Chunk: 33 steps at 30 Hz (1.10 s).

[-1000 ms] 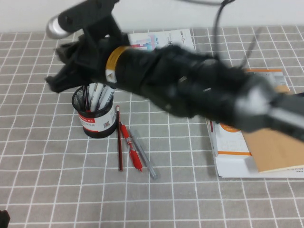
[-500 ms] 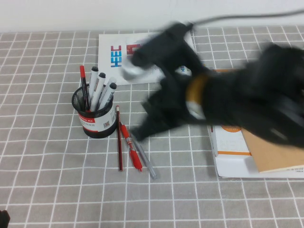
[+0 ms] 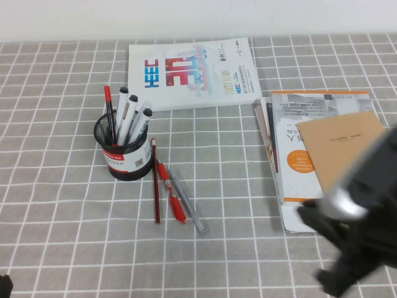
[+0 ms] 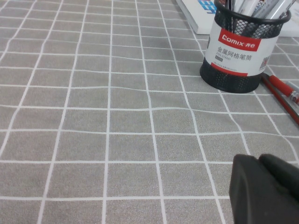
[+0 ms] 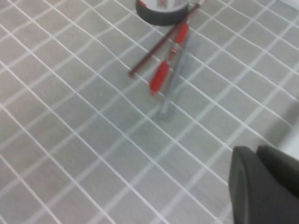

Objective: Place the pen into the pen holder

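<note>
The pen [image 3: 109, 115], red on top and black below, stands upright in the black mesh pen holder [image 3: 124, 158] at the left of the table, beside several white markers. The pen holder also shows in the left wrist view [image 4: 236, 46] and at the edge of the right wrist view [image 5: 161, 7]. My right gripper [image 5: 257, 151] is shut and empty. Its blurred arm [image 3: 363, 242] is at the front right, far from the pen holder. My left gripper [image 4: 259, 158] is shut and empty, low over the cloth at the front left.
A thin dark red pencil [image 3: 154, 183], a mostly red pen [image 3: 172, 195] and a grey pen [image 3: 187, 203] lie side by side right of the holder. A white booklet [image 3: 192, 71] lies behind. A stack of books [image 3: 322, 143] lies on the right.
My right arm has swung from above the pen holder across to the front right. The pen now shows standing in the holder. The left arm has not moved.
</note>
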{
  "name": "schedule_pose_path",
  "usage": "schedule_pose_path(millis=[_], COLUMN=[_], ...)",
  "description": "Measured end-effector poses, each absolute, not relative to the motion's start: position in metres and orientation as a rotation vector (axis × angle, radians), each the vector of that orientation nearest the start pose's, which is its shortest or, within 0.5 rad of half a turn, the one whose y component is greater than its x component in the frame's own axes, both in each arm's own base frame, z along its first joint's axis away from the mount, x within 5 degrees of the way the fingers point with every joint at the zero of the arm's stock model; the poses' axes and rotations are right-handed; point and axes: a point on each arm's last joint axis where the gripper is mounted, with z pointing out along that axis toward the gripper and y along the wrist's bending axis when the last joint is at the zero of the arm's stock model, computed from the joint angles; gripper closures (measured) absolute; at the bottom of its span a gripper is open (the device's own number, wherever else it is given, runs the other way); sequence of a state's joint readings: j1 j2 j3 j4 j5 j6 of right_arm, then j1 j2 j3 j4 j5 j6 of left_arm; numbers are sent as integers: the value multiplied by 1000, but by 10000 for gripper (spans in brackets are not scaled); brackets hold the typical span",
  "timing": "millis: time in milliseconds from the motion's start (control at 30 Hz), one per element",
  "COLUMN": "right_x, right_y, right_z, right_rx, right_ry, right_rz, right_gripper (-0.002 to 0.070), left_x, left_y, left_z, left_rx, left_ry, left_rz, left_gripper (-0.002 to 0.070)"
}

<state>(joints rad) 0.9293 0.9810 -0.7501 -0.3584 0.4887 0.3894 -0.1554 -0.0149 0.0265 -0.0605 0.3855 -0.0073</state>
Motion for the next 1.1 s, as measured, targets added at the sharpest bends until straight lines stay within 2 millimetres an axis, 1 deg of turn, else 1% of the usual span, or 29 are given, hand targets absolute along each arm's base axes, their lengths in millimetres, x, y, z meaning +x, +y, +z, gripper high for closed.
schedule_pose_path(millis=[133, 200, 300, 400, 500, 567, 700, 833, 900, 967, 1100], right_x=[115, 107, 94, 88, 84, 79, 69, 64, 62, 61, 60], right_y=[124, 113, 91, 70, 51, 38, 23, 14, 12, 11, 10], right_z=[314, 312, 308, 295, 276, 259, 234, 217, 214, 216, 219], right_rx=[-818, -808, -759, -662, -537, -438, -298, -178, -140, -119, -98], right_ry=[1983, 1959, 1913, 1878, 1827, 1774, 1645, 1523, 1460, 1414, 1384], right_rz=[362, 371, 387, 370, 335, 297, 237, 159, 127, 106, 83], right_gripper=[688, 688, 688, 688, 688, 689, 689, 689, 689, 689, 689], left_x=[51, 51, 51, 51, 51, 51, 51, 51, 51, 51, 51], left_y=[-10, -10, -10, -10, -10, -10, -10, -10, -10, -10, -10], left_z=[170, 170, 170, 170, 170, 170, 170, 170, 170, 170, 170], left_rx=[102, 102, 102, 102, 102, 102, 102, 102, 102, 102, 102], left_ry=[1881, 1881, 1881, 1881, 1881, 1881, 1881, 1881, 1881, 1881, 1881], left_rz=[-172, -172, -172, -172, -172, -172, -172, -172, -172, -172, -172], left_gripper=[680, 680, 680, 680, 680, 680, 680, 680, 680, 680, 680])
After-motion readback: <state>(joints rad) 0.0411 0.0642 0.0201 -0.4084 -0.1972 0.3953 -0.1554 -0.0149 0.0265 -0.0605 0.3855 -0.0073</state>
